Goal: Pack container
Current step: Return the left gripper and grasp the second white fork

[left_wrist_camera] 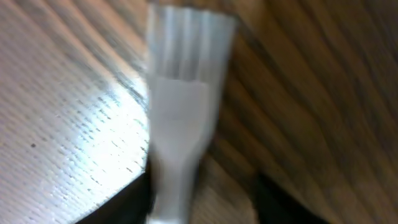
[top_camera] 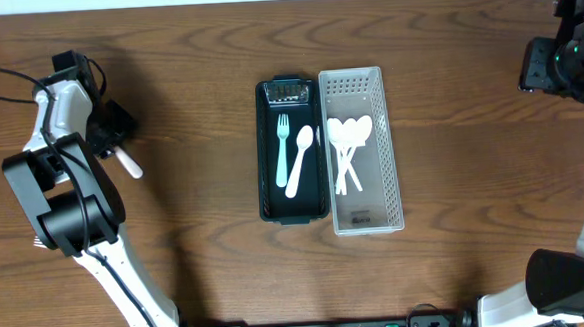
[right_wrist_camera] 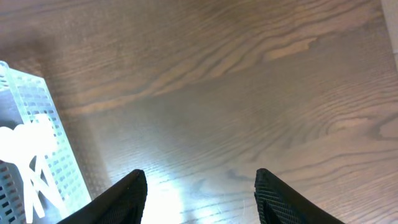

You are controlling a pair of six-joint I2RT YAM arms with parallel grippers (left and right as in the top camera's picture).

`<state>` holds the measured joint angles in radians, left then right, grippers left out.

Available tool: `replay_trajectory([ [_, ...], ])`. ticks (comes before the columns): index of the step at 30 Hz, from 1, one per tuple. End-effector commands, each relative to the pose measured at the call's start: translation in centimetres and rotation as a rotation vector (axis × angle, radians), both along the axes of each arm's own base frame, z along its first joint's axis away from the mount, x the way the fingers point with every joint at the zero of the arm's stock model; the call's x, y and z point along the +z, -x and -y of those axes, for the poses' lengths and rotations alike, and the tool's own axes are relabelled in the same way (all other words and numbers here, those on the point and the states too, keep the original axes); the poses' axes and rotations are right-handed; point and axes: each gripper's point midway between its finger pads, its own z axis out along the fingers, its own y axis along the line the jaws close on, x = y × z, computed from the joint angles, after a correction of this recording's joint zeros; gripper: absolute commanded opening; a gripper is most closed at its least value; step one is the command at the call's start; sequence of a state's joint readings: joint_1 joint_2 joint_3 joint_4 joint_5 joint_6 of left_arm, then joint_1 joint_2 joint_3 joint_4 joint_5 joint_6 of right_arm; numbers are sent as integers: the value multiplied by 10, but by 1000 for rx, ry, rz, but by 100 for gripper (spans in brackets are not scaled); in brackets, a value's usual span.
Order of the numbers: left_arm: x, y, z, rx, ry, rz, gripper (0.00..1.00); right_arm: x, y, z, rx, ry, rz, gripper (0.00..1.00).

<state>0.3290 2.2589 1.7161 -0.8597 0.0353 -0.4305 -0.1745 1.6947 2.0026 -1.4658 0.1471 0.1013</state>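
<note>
A black container (top_camera: 265, 155) stands mid-table with a teal fork (top_camera: 281, 149) and a white spoon (top_camera: 298, 161) inside. Beside it on the right, a clear perforated basket (top_camera: 389, 148) holds white spoons (top_camera: 349, 140). My left gripper (top_camera: 110, 128) is far left over a white fork (top_camera: 129, 164). In the blurred left wrist view the white fork (left_wrist_camera: 183, 112) rises between the jaws of the left gripper (left_wrist_camera: 202, 199). It lies against the left finger, and bare wood shows before the right finger. My right gripper (right_wrist_camera: 199, 177) is open over bare wood, with nothing between its fingers.
The right arm (top_camera: 557, 64) sits at the table's far right edge, well away from the containers. The clear basket (right_wrist_camera: 25, 124) shows at the left edge of the right wrist view. The left arm's base and cable (top_camera: 69, 210) occupy the left side.
</note>
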Motion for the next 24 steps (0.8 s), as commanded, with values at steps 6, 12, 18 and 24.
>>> replay_trajectory([
  [6, -29, 16, 1, -8, 8, -90, 19, 0, 4, 3, -6, 0, -8, 59],
  [12, -3, 14, 3, -40, -14, -63, 9, 0, 4, 3, -6, 0, -5, 59],
  [18, 84, -5, 40, -173, -61, 103, 8, 3, -1, 4, -6, 4, 18, 59],
  [24, 194, -11, 138, -418, -112, 361, 8, 7, -10, 6, -8, 10, 59, 59],
])
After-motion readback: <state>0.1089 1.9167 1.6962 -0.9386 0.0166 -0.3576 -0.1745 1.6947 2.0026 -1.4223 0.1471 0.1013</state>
